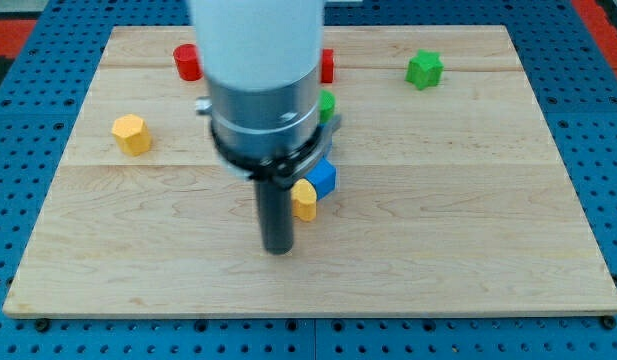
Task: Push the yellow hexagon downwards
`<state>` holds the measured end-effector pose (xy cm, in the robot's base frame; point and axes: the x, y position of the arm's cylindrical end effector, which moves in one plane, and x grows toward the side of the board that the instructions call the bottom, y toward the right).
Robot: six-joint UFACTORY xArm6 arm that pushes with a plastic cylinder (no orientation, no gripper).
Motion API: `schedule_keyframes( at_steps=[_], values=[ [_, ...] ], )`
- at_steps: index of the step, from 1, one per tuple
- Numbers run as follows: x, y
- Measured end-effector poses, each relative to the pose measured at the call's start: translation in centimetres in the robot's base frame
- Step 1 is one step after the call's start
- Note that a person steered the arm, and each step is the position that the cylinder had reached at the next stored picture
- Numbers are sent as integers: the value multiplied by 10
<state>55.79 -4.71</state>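
The arm's white and grey body fills the upper middle of the view and hides a good part of the tabletop (468, 200) behind it. My tip (278, 250) rests on the wood below centre. It is a plain rod, a tool with no jaws to spread or press together, and it grips nothing.

The yellow hexagon (131, 134) sits alone at the view's left, well apart from my tip. A second yellow block (305, 200) lies just right of the rod, partly covered by it, so its shape is hard to make out. A blue block (322, 177) touches it at the upper right.

Above that, only a sliver of a green block (327, 104) shows past the arm. A red cylinder (187, 62) at the top left is cut by the arm's edge, and a red block (327, 66) shows only as a narrow strip. A green star (424, 69) stands clear at the top right.
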Motion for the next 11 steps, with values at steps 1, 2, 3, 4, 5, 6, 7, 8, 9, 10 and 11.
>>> schedule_keyframes(
  at_steps=[1, 2, 3, 4, 5, 6, 7, 8, 9, 10, 11],
  values=[
    [-39, -72],
    [-130, -80],
    [-201, -83],
    [-223, -165],
    [-181, -176],
    [-137, -156],
    [-105, -148],
    [-71, -178],
    [-59, -177],
    [-57, -127],
    [-47, -86]
  ],
)
